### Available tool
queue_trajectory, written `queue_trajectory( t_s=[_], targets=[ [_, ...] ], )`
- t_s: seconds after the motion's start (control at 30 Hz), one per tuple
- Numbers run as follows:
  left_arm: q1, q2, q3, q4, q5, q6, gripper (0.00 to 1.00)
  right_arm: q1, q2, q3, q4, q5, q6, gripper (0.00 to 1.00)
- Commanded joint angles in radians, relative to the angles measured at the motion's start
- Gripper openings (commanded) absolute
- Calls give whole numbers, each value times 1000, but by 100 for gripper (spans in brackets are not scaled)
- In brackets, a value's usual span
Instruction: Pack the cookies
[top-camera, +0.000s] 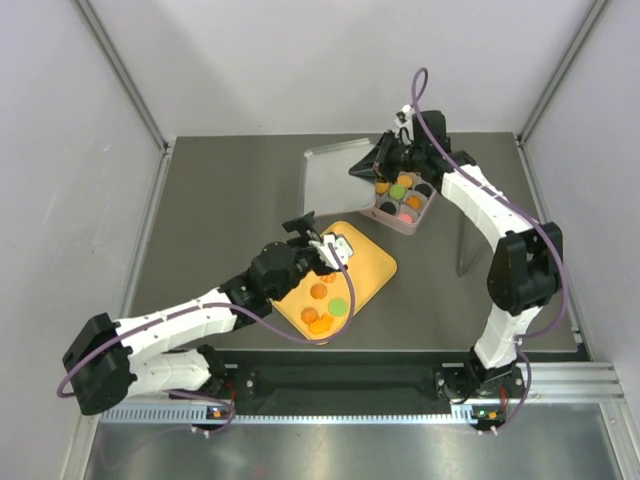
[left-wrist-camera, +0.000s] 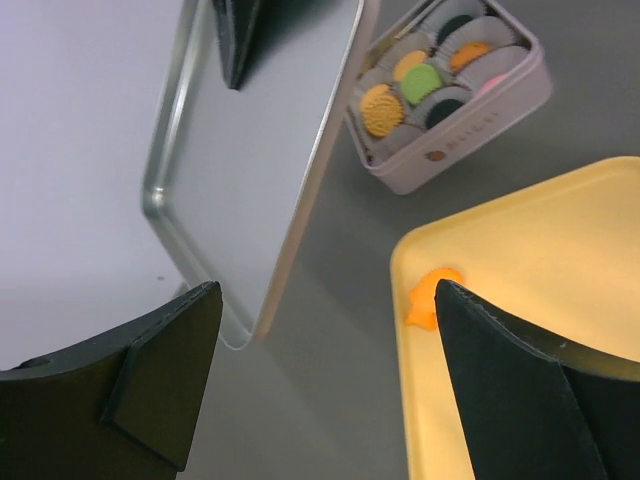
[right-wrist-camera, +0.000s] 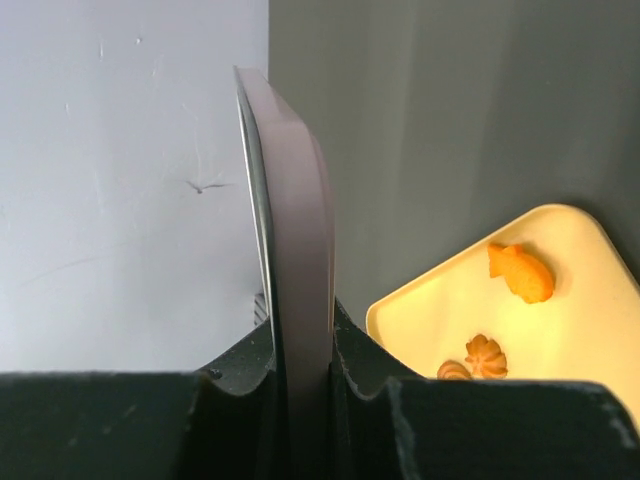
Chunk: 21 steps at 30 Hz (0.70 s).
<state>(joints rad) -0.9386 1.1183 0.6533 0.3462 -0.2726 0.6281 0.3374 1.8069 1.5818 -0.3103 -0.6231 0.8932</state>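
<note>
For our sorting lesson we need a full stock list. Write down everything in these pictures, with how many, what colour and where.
tray: one, orange, middle of the table
cookies on the tray: at least four showing, orange plus one green
tin: one, pink, beyond the tray to the right
cookies in the tin: several, orange, green, black and pink, in its cups
lid: one, silver-grey, tilted, left of the tin
table: one, dark grey
left gripper: open, over the tray's far edge
right gripper: shut on the lid's edge
</note>
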Motion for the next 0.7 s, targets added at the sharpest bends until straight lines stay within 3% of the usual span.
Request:
queue_trajectory(
  t_s=[0.0, 0.3, 0.4, 0.5, 0.67],
  targets=[
    [-6, 29, -23, 358, -56, 192, 92, 2, -90, -9, 11, 6, 7, 0],
    [-6, 238, 2, 648, -62, 412, 90, 11, -155, -48, 13, 34, 18, 0],
    [-6, 287, 35, 634, -51, 470, 88, 15, -165, -49, 11, 39, 23, 0],
    [-9, 348, 45, 758, -69, 560, 85, 23, -170, -58, 7, 43, 18, 0],
    [-12, 413, 71, 818, -53, 619, 78, 37, -173, -80, 11, 59, 19, 0]
  ],
)
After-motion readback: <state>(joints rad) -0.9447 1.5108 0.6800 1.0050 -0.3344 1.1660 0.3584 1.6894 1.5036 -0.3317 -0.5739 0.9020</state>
